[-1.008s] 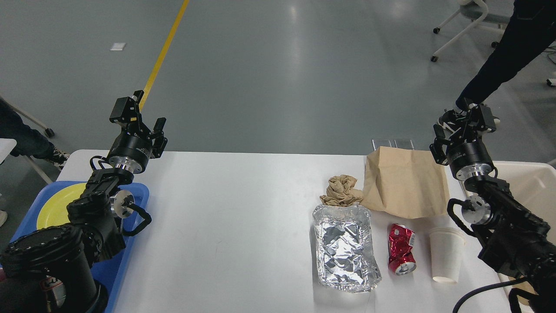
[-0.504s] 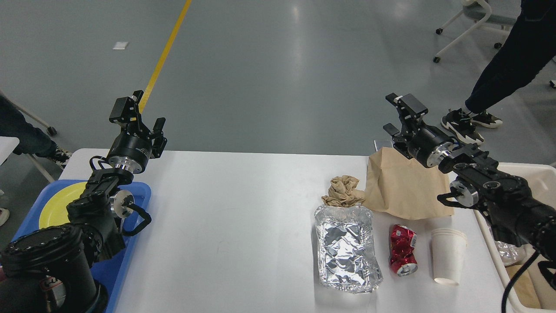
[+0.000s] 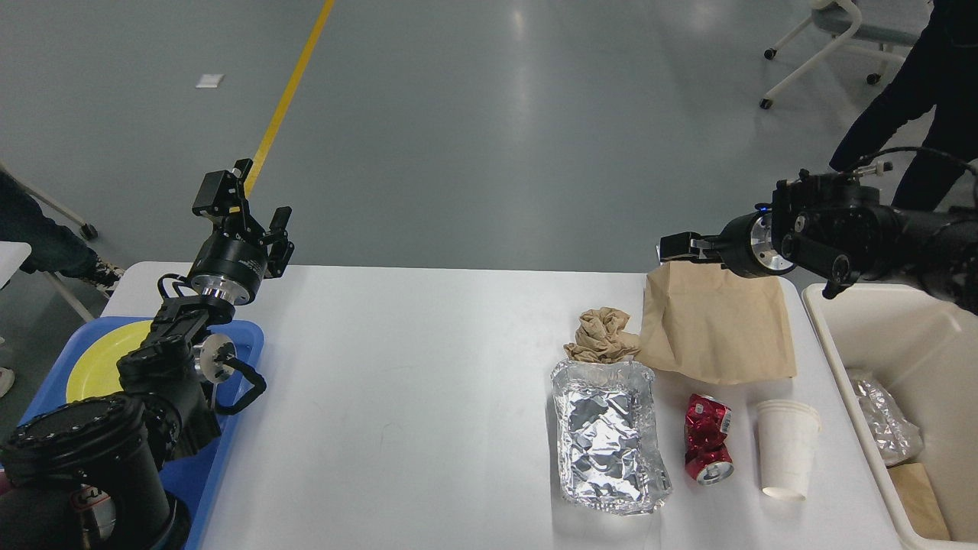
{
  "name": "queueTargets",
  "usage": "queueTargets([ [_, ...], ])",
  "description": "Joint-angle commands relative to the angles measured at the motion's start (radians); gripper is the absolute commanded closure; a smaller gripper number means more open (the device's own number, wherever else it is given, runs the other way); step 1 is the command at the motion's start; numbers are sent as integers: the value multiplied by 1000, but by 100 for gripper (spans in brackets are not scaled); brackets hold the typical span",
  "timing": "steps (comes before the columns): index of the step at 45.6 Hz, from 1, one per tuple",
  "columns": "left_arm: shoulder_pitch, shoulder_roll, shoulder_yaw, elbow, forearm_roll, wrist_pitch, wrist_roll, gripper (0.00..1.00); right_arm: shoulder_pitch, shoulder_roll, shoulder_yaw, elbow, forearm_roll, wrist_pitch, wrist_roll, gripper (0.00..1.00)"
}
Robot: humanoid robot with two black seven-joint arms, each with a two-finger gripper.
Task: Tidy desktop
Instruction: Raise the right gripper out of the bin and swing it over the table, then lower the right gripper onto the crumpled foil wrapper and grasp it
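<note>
The desktop [image 3: 428, 397] is a large white tabletop. On its right part lie a crumpled brown paper ball [image 3: 603, 334], a flat brown paper bag [image 3: 714, 325], a crumpled foil tray [image 3: 607, 439], a crushed red can [image 3: 707, 441] and stacked white paper cups [image 3: 785, 451]. My right gripper [image 3: 676, 248] points left, just above the bag's far left corner; it is dark and side-on, and nothing shows in it. My left gripper [image 3: 263, 200] is raised over the far left corner of the desktop, fingers apart and empty.
A blue tray [image 3: 229, 336] with a yellow plate [image 3: 99, 367] sits at the left edge. A cream-white bin [image 3: 901, 344] at the right holds foil [image 3: 882, 416] and brown paper. A person's legs [image 3: 917, 84] and chair legs are behind on the floor.
My right arm has swung from beside the bin towards the left. Its gripper turned from pointing up to pointing left over the bag's far edge. The left arm has not moved.
</note>
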Motion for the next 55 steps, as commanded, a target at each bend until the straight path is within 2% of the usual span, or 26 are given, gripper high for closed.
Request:
queueTargets([
  [1, 0, 0, 0, 0, 0, 1, 0, 4, 156, 8, -107, 129, 5, 147, 1, 0],
  [11, 0, 0, 0, 0, 0, 1, 0, 4, 366, 67, -137, 274, 3, 440, 1, 0],
  [15, 0, 0, 0, 0, 0, 1, 0, 4, 432, 147, -197, 301, 5, 523, 1, 0],
  [17, 0, 0, 0, 0, 0, 0, 0, 4, 452, 202, -238, 315, 5, 531, 1, 0],
  [22, 0, 0, 0, 0, 0, 1, 0, 4, 374, 228, -257, 303, 3, 492, -1, 0],
  [33, 0, 0, 0, 0, 0, 0, 0, 4, 86, 193, -237, 223, 6, 386, -2, 0],
  [43, 0, 0, 0, 0, 0, 0, 0, 4, -56, 156, -131, 220, 8, 271, -2, 0],
  [49, 0, 0, 0, 0, 0, 0, 0, 4, -91, 141, -78, 217, 47, 242, -2, 0],
  [55, 0, 0, 0, 0, 0, 1, 0, 4, -145, 132, -74, 154, 120, 193, -15, 0],
])
